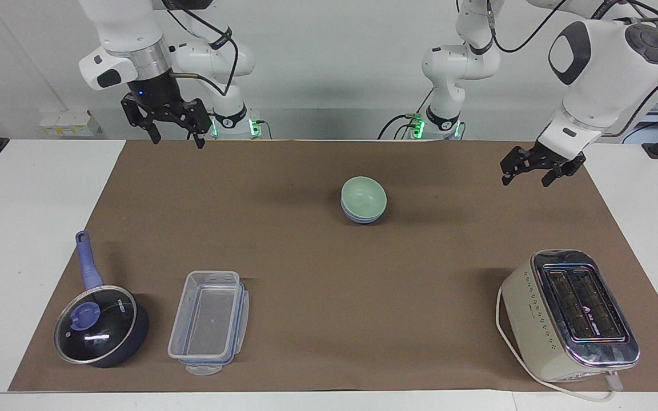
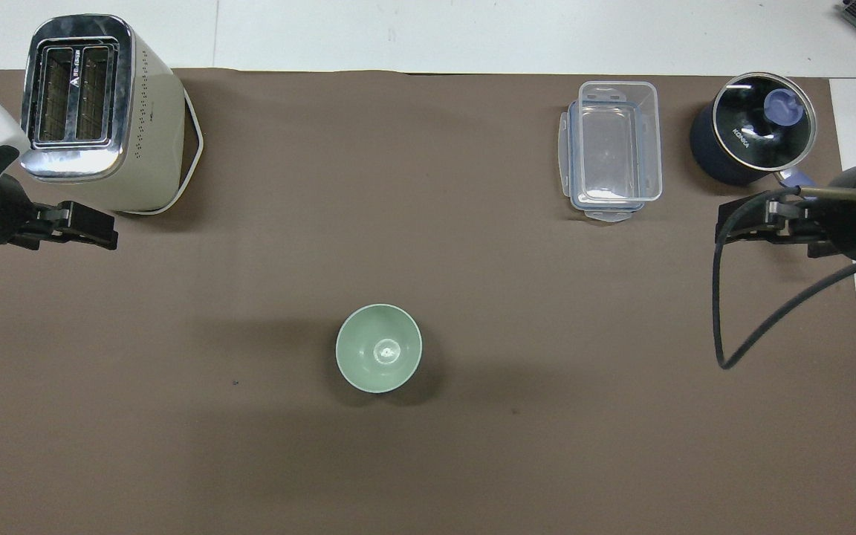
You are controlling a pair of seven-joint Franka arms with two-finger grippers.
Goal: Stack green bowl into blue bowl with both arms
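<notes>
The green bowl [image 1: 364,197] sits nested in the blue bowl [image 1: 357,217], low between both raised grippers; right gripper [image 1: 173,138] and left gripper [image 1: 526,178] hang open-fingered, empty, well apart from it; neither is clearly nearer.

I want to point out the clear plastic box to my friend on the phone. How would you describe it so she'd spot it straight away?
Start at the brown mat covering the table, and go to its edge farthest from the robots, toward the right arm's end. There, beside the dark pan with a glass lid, sits the clear plastic box. It alone is see-through, rectangular, empty and lidless, with blue trim.
</notes>
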